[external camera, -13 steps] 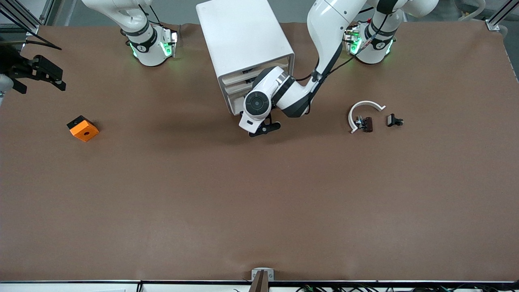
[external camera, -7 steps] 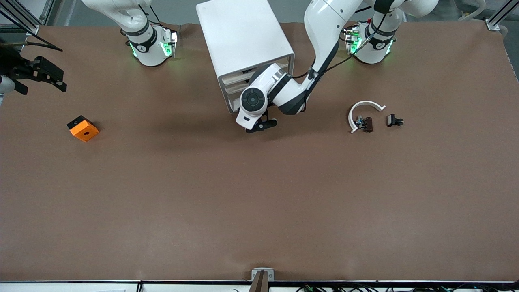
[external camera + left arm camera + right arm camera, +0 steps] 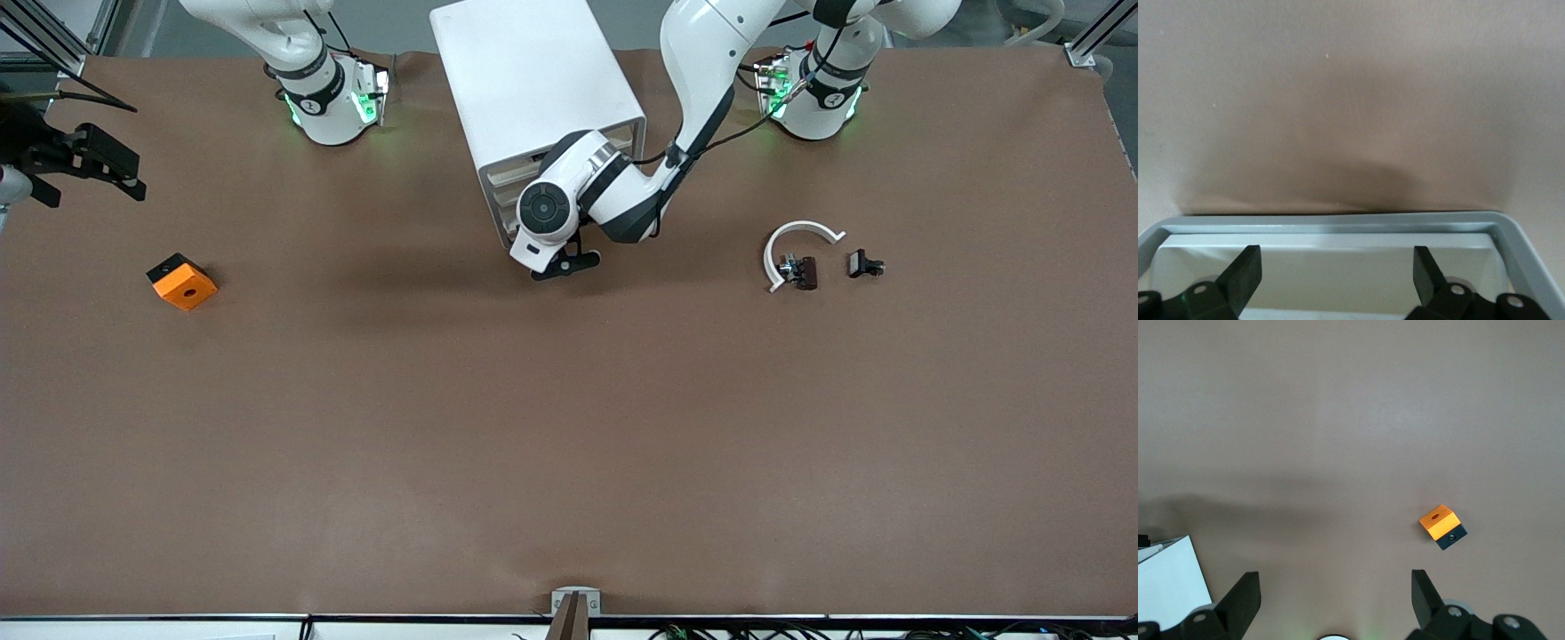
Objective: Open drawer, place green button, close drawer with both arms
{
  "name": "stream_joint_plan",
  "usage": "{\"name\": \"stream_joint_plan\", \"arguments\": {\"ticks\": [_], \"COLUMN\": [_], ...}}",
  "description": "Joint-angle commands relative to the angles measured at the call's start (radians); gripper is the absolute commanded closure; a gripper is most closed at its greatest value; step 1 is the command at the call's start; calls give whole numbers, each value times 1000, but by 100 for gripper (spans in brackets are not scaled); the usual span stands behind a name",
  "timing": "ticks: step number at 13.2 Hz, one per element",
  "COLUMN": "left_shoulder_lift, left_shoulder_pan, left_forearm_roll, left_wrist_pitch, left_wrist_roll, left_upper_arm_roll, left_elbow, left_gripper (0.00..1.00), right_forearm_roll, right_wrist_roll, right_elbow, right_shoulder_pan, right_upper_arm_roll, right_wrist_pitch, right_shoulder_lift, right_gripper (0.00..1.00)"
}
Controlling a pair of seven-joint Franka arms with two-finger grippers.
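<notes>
I see my left gripper (image 3: 565,265), fingers apart, low at the front of the white drawer cabinet (image 3: 533,80). My right gripper (image 3: 138,176) waits, fingers apart, above the table (image 3: 569,444) at the right arm's end, near the orange block (image 3: 182,282). I cannot pick out the button.

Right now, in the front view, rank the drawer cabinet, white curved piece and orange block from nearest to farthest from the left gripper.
From the left gripper, open:
1. Drawer cabinet, directly at the gripper.
2. White curved piece, toward the left arm's end.
3. Orange block, toward the right arm's end.
</notes>
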Motion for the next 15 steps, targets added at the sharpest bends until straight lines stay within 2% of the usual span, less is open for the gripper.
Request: {"name": "stream_joint_plan", "arguments": {"ticks": [1, 8, 15], "left_shoulder_lift": [-13, -13, -2], "left_shoulder_pan": [-9, -9, 2], "left_forearm_roll": [-12, -14, -3], "left_wrist_pitch": [-40, -68, -66], "left_wrist_roll": [-10, -19, -50], "left_upper_arm_roll": [-6, -34, -26], "left_elbow": [-18, -14, -2], "left_gripper": [0, 0, 0], "right_forearm_roll": [-3, -3, -1], "right_wrist_roll": [12, -8, -22], "right_elbow": [18, 22, 23], "right_shoulder_pan": [-23, -105, -109], "right_upper_arm_roll": [13, 11, 11], "right_wrist_pitch": [-18, -37, 37], "right_shoulder_lift": [12, 11, 37], "right_gripper": [0, 0, 0]}}
